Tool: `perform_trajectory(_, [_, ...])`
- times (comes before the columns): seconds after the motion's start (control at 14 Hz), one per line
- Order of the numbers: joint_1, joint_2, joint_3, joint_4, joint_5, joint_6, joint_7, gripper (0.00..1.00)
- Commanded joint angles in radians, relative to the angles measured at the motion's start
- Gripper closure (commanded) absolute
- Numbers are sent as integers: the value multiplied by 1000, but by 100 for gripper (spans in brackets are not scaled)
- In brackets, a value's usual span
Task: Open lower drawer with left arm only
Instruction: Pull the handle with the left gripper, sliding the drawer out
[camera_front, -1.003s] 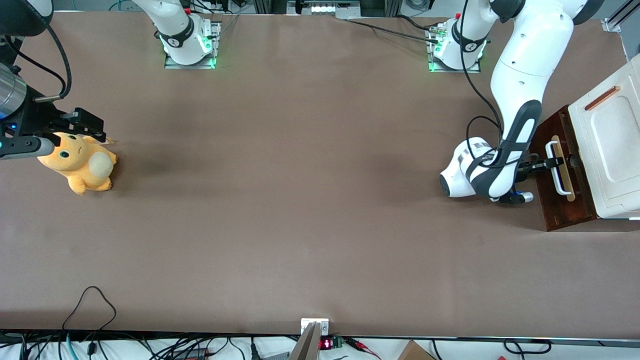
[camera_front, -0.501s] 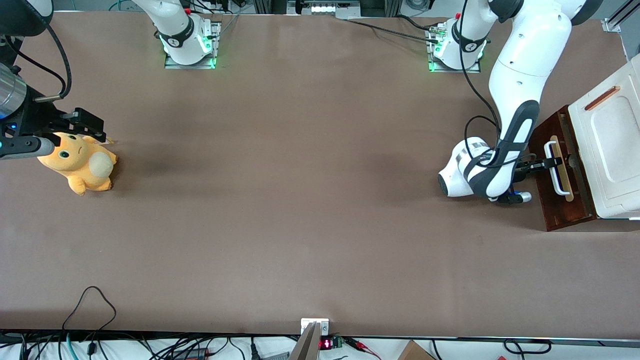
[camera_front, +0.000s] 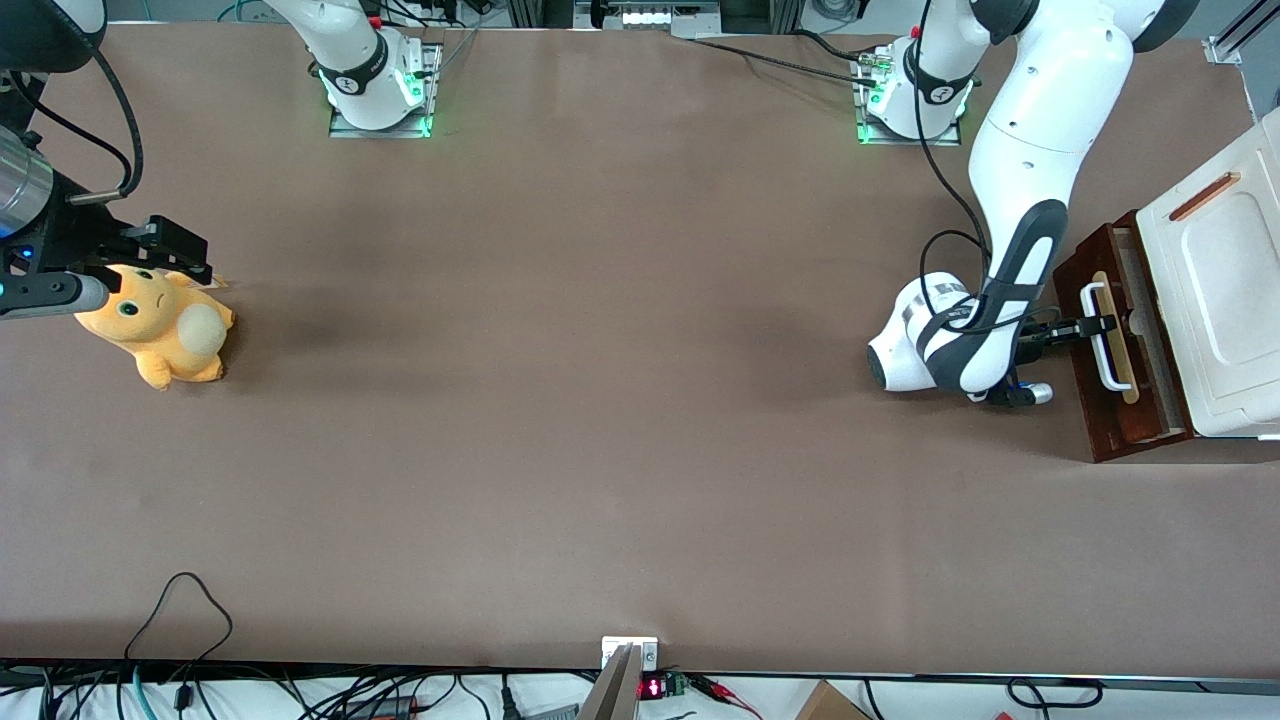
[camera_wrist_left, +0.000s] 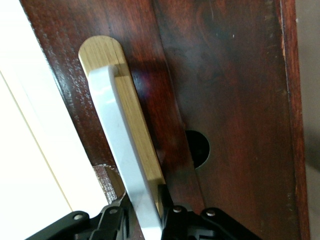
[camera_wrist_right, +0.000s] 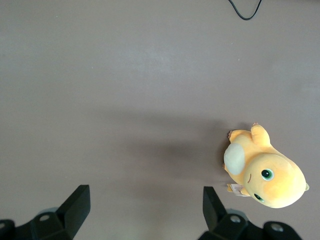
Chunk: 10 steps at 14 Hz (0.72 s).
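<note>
The lower drawer (camera_front: 1135, 420) has a dark red-brown front with a pale wooden strip (camera_front: 1115, 345) and a white loop handle (camera_front: 1098, 350). It stands at the working arm's end of the table, pulled out a little, and a narrow band of its light inside (camera_front: 1160, 335) shows under the white cabinet top. The left arm's gripper (camera_front: 1100, 325) is in front of the drawer, shut on the handle near its middle. The left wrist view shows the black fingers (camera_wrist_left: 170, 212) clamped on either side of the white handle (camera_wrist_left: 120, 150), over the strip (camera_wrist_left: 140, 125) and the drawer front (camera_wrist_left: 225, 100).
The white moulded cabinet top (camera_front: 1225, 290) with a small brown slot lies over the drawer. An orange plush toy (camera_front: 160, 325) lies at the parked arm's end of the table, and also shows in the right wrist view (camera_wrist_right: 265, 175). Cables run along the table's near edge.
The left arm has drawn back toward the table's middle with the handle in its gripper. The drawer front came with it, sliding out of the cabinet a little.
</note>
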<state>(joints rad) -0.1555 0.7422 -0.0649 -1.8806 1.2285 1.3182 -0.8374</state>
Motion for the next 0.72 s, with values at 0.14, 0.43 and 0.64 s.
perform_trajectory(0.14, [-39,11,-3,8,-32,-5,9,82])
perform_trajectory(0.43, [-53,11,-3,8,-44,-8,9,82])
perform_trajectory(0.64, [-61,11,-3,8,-63,-8,5,82])
